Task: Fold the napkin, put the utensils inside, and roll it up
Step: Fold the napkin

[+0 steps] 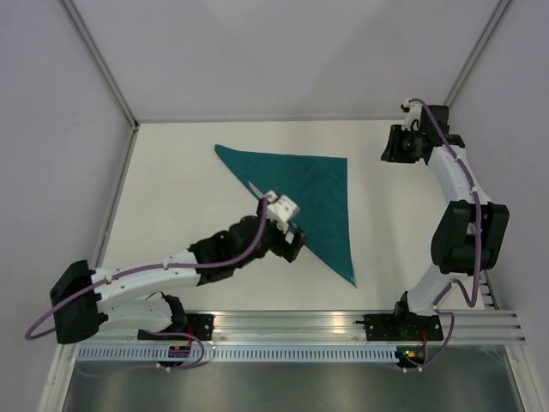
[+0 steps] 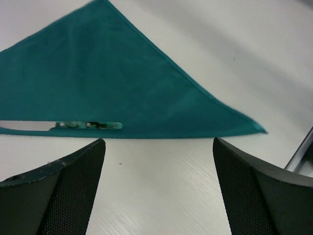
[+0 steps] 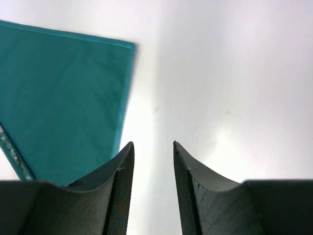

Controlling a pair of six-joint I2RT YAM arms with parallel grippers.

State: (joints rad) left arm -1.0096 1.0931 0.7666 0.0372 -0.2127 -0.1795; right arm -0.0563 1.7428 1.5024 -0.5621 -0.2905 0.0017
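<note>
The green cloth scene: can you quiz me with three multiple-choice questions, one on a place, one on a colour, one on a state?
1. Where does the utensil lie?
A) on the napkin, near its long edge
B) on bare table
C) hanging off the table's edge

2. What colour is the napkin?
A) red
B) teal-green
C) white

3. How is the left gripper?
A) shut on the napkin
B) shut on the utensil
C) open, empty

Answers: 1 A, the left wrist view shows it lying on the cloth. 2 B, plain in every view. 3 C, its jaws stand wide apart with nothing between.
</note>
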